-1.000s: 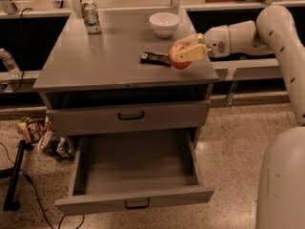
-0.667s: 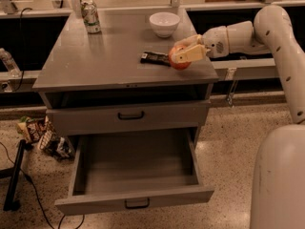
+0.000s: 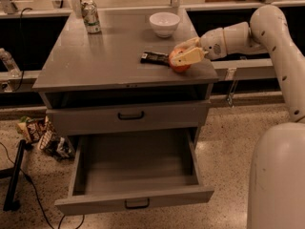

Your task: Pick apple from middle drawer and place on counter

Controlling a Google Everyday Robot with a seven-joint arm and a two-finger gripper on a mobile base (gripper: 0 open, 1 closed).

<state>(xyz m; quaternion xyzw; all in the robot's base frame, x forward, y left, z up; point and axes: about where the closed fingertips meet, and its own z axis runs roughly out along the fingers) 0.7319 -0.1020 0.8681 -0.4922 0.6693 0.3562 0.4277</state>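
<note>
The red apple (image 3: 177,65) sits low at the right front of the grey counter (image 3: 105,56), touching or just above its top. My gripper (image 3: 187,52) reaches in from the right and is opening around the apple, one pale finger in front of it and one behind. The middle drawer (image 3: 136,173) is pulled wide open below, and its inside shows nothing in it. Its black handle (image 3: 137,204) faces the front.
A black flat object (image 3: 154,57) lies just left of the apple. A white bowl (image 3: 164,24) and a drink can (image 3: 90,17) stand at the back of the counter. Snack packets (image 3: 43,135) lie on the floor at left. My white body (image 3: 276,175) fills the lower right.
My gripper has come down a little with the apple, from above the counter to its top. The drawer and the other things have not moved.
</note>
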